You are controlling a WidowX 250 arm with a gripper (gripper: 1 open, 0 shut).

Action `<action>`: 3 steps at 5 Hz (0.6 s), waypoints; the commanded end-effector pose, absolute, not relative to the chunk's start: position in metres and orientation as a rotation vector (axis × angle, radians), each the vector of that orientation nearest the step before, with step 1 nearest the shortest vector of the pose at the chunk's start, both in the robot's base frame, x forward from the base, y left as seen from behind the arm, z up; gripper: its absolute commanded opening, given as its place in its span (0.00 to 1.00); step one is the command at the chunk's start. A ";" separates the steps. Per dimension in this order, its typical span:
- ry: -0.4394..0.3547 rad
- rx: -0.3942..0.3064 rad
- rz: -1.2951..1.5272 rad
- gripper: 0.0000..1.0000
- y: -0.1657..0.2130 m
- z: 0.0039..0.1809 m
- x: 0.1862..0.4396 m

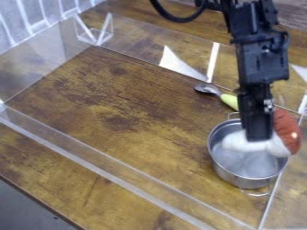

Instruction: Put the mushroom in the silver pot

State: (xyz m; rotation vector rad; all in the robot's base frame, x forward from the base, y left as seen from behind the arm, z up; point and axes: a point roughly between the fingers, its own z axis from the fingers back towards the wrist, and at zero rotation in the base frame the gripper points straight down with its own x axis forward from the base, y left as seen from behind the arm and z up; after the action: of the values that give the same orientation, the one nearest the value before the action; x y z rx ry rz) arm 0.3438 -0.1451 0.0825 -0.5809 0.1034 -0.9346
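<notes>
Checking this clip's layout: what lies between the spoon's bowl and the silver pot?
The yellow-green handle lies between the spoon's bowl and silver pot, in the camera view.

white-stemmed, reddish-capped mushroom [285,129] above shiny round silver pot [249,163].

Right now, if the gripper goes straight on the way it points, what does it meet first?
Likely the silver pot: the gripper points down over it, with the mushroom at its fingers. Depth is unclear, so rim or inside floor, I can't tell.
</notes>
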 end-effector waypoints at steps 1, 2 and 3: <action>0.007 -0.598 -0.887 0.00 -0.135 0.106 0.345; 0.015 -0.616 -0.819 0.00 -0.138 0.111 0.342; 0.067 -0.621 -0.797 0.00 -0.130 0.121 0.343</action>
State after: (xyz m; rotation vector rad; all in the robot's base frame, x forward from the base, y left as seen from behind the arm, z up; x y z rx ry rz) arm 0.3363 -0.1382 0.0843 -0.6530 0.1741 -0.7793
